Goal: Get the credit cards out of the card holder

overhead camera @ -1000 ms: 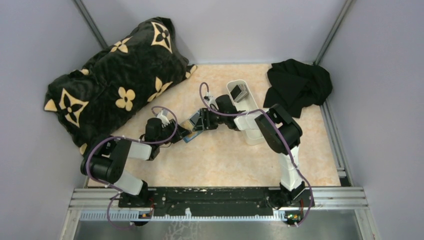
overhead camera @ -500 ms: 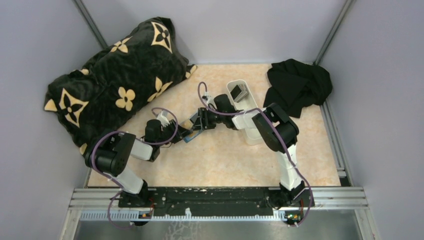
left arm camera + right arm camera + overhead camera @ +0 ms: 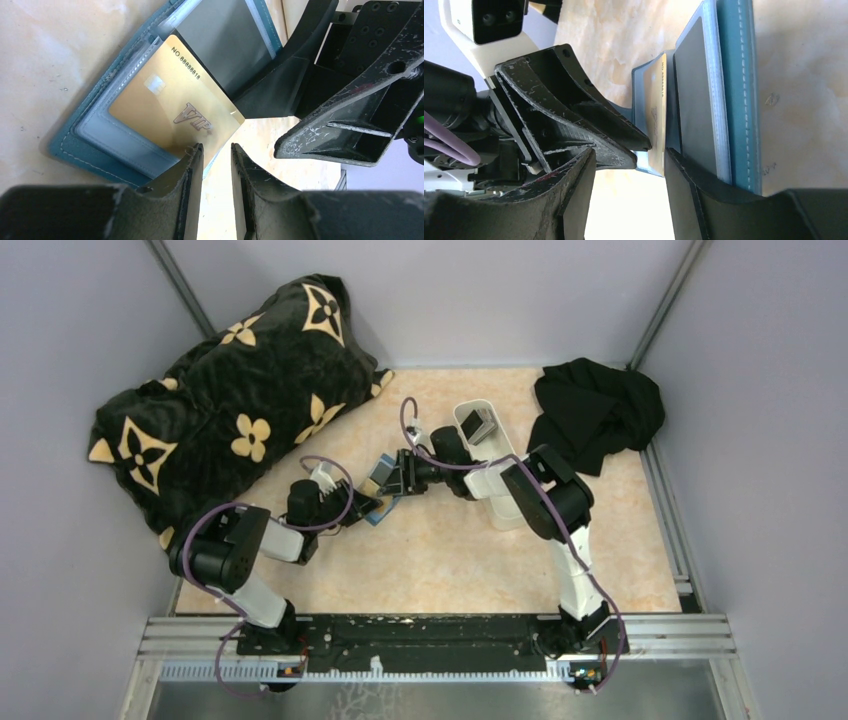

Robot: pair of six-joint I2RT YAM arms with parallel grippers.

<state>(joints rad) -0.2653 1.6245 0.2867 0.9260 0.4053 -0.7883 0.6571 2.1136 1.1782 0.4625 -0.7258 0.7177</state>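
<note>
Tipping up since a second ago, the card holder [image 3: 67, 147] sits 9 o'clock of counter [image 3: 450, 560] centre, propped by my released right claw [image 3: 630, 152], gold card [image 3: 172, 112] exposed for pulling. Whether my narrowed left claw [image 3: 216, 147] pinches it, I can't tell.

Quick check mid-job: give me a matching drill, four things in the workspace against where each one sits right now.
Things:
1. gold card
2. loose dark grey card
3. black cloth
4. patterned pillow

Places:
A. far right corner
B. sticking out of the teal card holder
C. far left side
D. inside the white tray

Pairs: 1-B, 2-D, 3-A, 4-C
</note>
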